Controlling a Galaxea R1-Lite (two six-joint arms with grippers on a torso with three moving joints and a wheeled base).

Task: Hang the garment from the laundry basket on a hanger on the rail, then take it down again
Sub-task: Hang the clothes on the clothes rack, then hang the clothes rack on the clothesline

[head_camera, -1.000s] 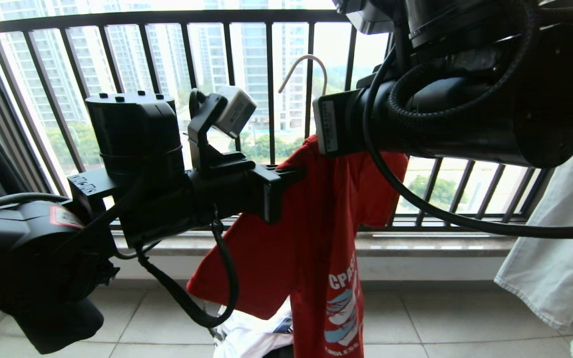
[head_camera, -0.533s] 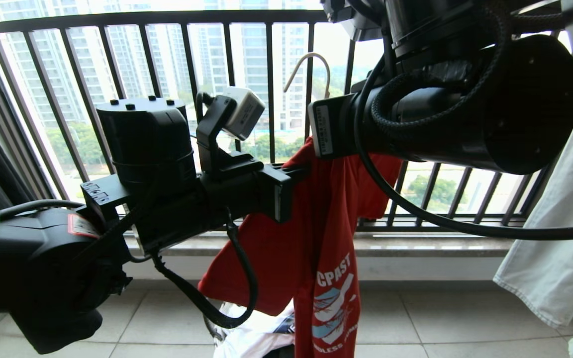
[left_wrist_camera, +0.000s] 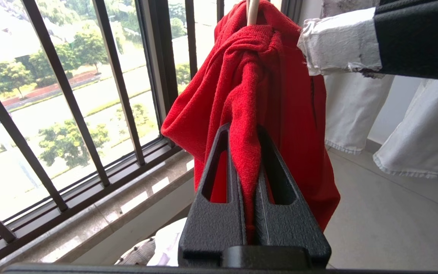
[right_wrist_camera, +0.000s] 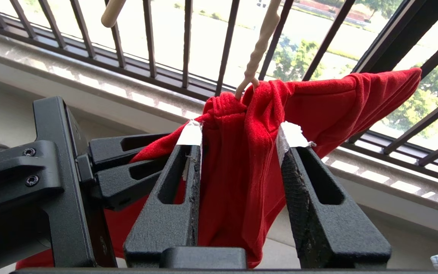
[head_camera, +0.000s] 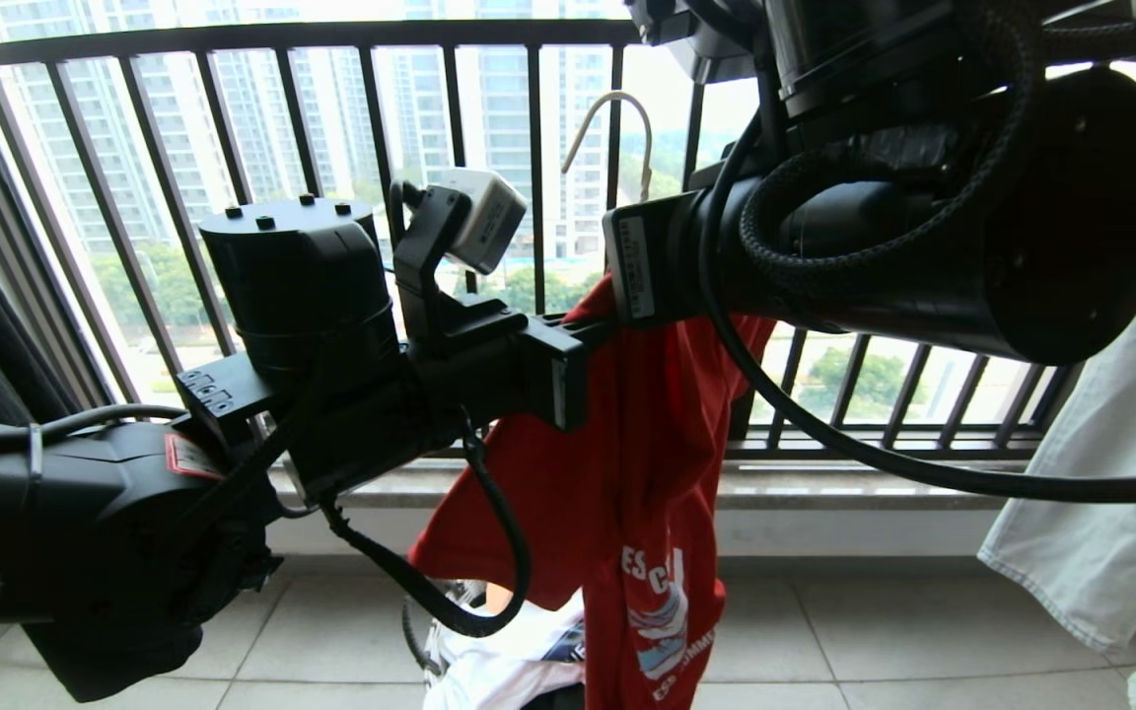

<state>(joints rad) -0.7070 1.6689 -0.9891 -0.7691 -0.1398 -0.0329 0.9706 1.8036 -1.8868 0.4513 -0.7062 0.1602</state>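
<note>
While the left gripper [left_wrist_camera: 247, 152] pinched the soft, limp T-shirt [head_camera: 627, 444] below the hanger [right_wrist_camera: 259, 49], the right gripper [right_wrist_camera: 240, 140] stood part-open around it.

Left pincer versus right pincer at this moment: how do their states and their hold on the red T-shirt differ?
The left pincer is shut, a fold of the red short-sleeved T-shirt pinched tight between its plain black fingers. The right pincer stands open, white-taped fingers apart with the bunched cloth between them, unclamped. The left grips lower on the cloth; the right sits just under the cream-white wire hanger. Both are at the shirt's bunched top, before the black balcony railing.
</note>
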